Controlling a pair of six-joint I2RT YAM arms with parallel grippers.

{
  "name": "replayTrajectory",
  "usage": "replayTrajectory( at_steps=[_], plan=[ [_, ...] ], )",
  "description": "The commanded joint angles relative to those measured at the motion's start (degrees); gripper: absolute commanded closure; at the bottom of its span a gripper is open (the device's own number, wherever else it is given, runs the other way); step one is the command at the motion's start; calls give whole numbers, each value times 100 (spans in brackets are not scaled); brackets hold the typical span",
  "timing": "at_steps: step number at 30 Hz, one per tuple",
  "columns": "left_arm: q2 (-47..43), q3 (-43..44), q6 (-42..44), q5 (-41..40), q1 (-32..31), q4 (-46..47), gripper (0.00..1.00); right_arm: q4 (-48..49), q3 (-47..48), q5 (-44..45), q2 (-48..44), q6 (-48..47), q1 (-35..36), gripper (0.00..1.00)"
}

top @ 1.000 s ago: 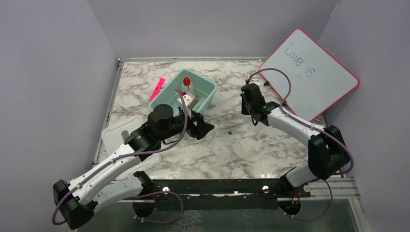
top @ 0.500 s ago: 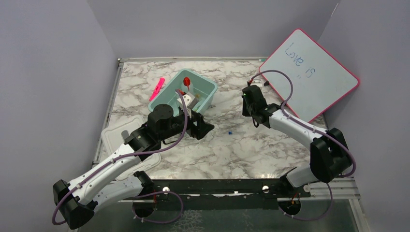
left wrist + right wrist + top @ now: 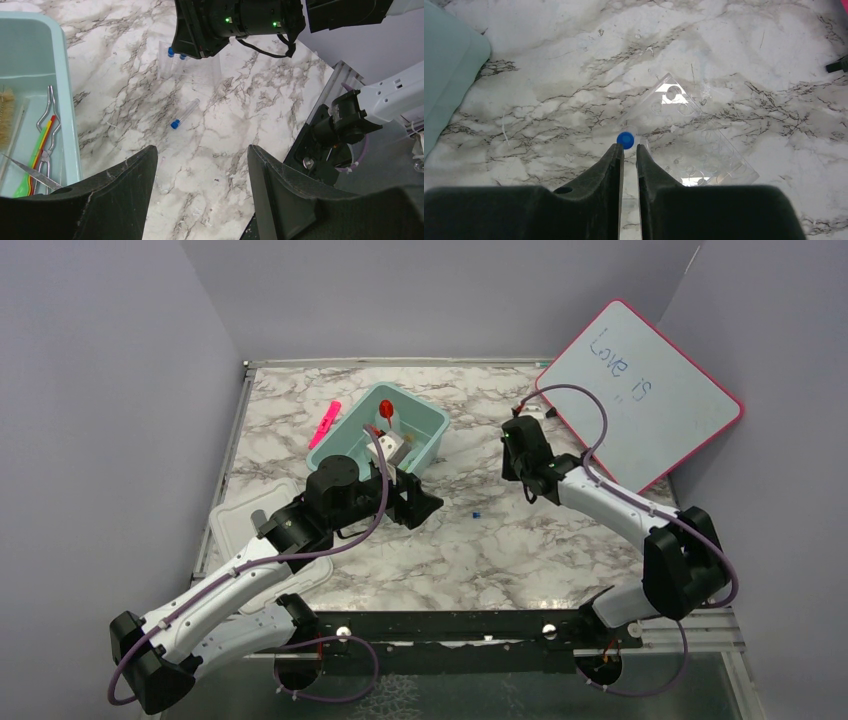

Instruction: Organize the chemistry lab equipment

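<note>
Top view, left claw (image 3: 425, 507): released, nothing in it; I see it left of centre, beside the teal bin (image 3: 416, 405).
Top view, right claw (image 3: 520, 455): right of centre; grip hidden from here.
Left wrist, blue-capped tube (image 3: 182, 114): lying on the marble, mid-frame; tongs (image 3: 47, 117) in the bin, left edge.
Right wrist, blue cap (image 3: 625, 139): at my nearly closed fingertips, mid-frame, touching the clear rack (image 3: 694, 145); gripped or not, I can't tell.
</note>
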Motion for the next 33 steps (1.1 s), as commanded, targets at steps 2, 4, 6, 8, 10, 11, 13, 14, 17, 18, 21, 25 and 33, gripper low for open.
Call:
replayTrajectory(
  at_steps=[2,4,6,8,10,11,13,14,17,18,21,25,33],
  plan=[
    [-5,48,45,41,0,69,31,-319,354,-19,-368,-48,-13,76],
    [-23,61,37,11,-1,46,31,-485,405,-52,-508,-14,-13,73],
    [-47,66,13,-9,-1,15,31,-646,406,-246,-665,-82,-13,71],
    [-83,48,-44,-23,-1,-7,31,-835,339,-524,-838,-53,-7,68],
    [-129,8,-127,-48,-1,-41,31,-998,192,-799,-1045,22,6,65],
    [-147,-14,-170,-49,-1,-66,31,-1061,76,-893,-1161,51,31,63],
    [-202,-77,-294,-69,-1,-115,31,-1176,-182,-1060,-1434,117,118,59],
    [-236,-114,-341,-59,3,-130,31,-1189,-284,-1198,-1557,117,166,56],
    [-351,-260,-505,-49,-1,-164,31,-1295,-504,-1489,-1710,104,400,47],
    [-380,-310,-558,-42,-1,-180,31,-1339,-561,-1522,-1664,104,503,45],
    [-442,-417,-676,-5,-1,-229,30,-1419,-675,-1336,-1294,165,880,40],
    [-425,-417,-661,30,-1,-265,29,-1629,-548,-674,-555,178,1151,35],
    [-370,-426,-627,-3,-1,-307,28,-1151,-362,-298,179,-322,1177,33]
  ],
)
